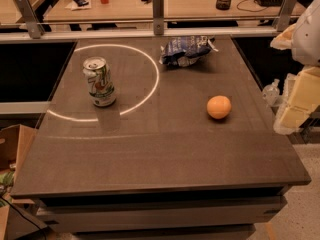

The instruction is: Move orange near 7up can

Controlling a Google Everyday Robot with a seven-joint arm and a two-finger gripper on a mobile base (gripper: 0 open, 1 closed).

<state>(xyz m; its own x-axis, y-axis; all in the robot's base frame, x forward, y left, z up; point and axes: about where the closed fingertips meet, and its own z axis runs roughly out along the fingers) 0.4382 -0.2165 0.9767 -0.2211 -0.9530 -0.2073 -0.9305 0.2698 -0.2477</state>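
Hanging, seemingly, at the right edge, our gripper, grip state untellable; we'd take the orange from above, setting it left beside the 7up can.

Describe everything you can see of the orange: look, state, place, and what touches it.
The orange is a small round fruit with smooth, plain orange skin, whole as far as shows. It rests on the dark table, right of centre. Only the table touches it. The 7up can stands well to its left, the snack bag farther back. The gripper hangs past the table's right edge, apart from it.
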